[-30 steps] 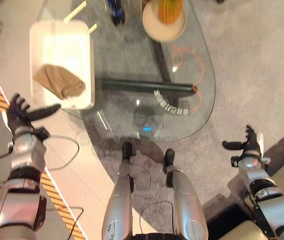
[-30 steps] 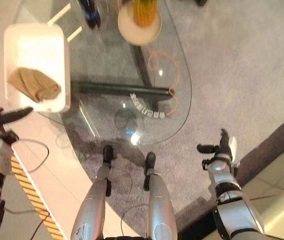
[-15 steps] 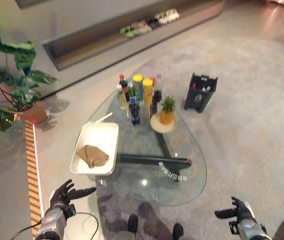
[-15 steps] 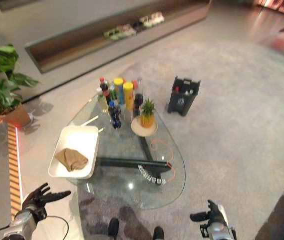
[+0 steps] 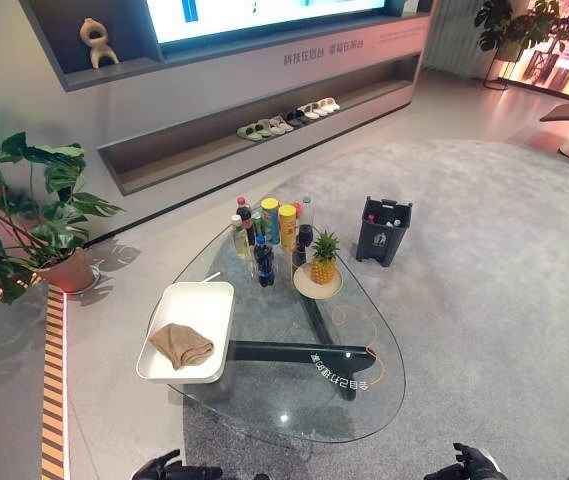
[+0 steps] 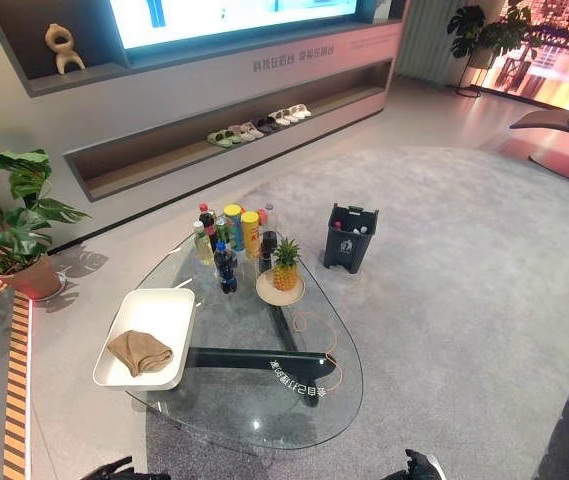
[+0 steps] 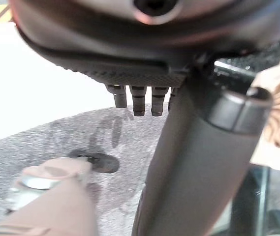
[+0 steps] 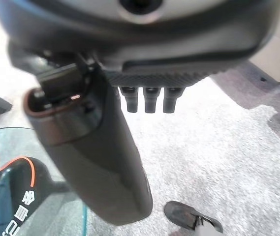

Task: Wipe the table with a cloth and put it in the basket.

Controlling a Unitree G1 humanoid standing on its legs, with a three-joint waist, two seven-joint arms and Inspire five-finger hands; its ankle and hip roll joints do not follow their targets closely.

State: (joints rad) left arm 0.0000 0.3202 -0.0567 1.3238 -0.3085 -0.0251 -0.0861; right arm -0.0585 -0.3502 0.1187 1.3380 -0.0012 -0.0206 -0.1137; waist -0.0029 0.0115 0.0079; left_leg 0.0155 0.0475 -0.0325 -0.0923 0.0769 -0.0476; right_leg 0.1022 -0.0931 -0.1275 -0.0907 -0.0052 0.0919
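Both hands are cut off at the lower frame edge: the left hand and right hand hang with fingers spread and straight, holding nothing. The tan cloth lies crumpled in the white basket at the glass table's left edge. Bottles crowd the far end beside a pineapple on a plate. A dark bin stands on the carpet beyond.

My view: bottles, pineapple crowd far end of glass table; near end open beside white basket.
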